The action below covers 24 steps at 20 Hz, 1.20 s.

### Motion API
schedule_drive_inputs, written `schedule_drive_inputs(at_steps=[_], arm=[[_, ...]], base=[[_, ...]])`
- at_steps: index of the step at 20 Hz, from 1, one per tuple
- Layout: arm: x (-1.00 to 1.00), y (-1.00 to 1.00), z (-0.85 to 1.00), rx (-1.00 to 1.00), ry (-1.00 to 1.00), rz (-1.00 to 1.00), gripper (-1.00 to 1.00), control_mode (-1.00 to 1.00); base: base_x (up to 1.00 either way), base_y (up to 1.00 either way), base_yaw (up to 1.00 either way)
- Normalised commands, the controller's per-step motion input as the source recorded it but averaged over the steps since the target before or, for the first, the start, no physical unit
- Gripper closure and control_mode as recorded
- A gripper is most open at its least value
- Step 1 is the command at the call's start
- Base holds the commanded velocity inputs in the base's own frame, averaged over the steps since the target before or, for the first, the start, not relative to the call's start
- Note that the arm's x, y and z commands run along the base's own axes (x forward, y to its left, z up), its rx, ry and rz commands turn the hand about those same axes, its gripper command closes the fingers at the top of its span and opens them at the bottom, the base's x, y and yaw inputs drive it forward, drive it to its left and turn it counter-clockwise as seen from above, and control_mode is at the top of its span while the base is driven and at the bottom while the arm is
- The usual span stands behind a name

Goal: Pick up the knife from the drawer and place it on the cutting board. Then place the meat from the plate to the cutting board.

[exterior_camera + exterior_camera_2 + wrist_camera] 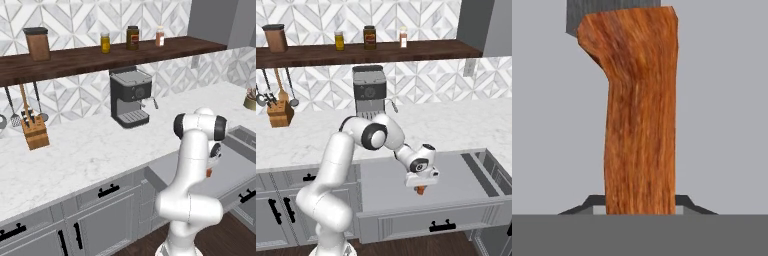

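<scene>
The pincer [421,189] is clenched on the orange handle of the knife [640,115], low inside the open drawer [456,172]; the knife's grey blade points away along the drawer floor.

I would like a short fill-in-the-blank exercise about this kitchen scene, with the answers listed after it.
1. The tool is shut on the knife's ____ handle.
2. The knife is down in the open grey ____.
3. On the counter, under the shelf, stands a dark ____ machine.
4. Left of it stands a wooden block of ____.

Answers: orange; drawer; coffee; utensils
</scene>
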Motion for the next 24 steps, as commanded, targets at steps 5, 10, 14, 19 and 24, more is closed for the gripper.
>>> schedule_drive_inputs(at_steps=[5, 10, 14, 19, 24], arm=[[-0.43, 0.0, 0.77, 0.0, 0.0, -0.01, 1.0, -1.0], [-0.46, -0.12, 0.83, 0.08, 0.07, -0.2, 1.0, -1.0], [-0.44, -0.07, 0.77, 0.06, 0.25, -0.45, 1.0, -1.0], [-0.31, 0.0, 0.84, 0.02, 0.33, -0.52, 1.0, -1.0], [-0.23, 0.0, 0.85, 0.0, 0.33, -0.56, 1.0, -1.0]], base=[[0.0, 0.0, 0.0], [0.0, 0.0, 0.0], [0.0, 0.0, 0.0], [0.0, 0.0, 0.0], [0.0, 0.0, 0.0]])
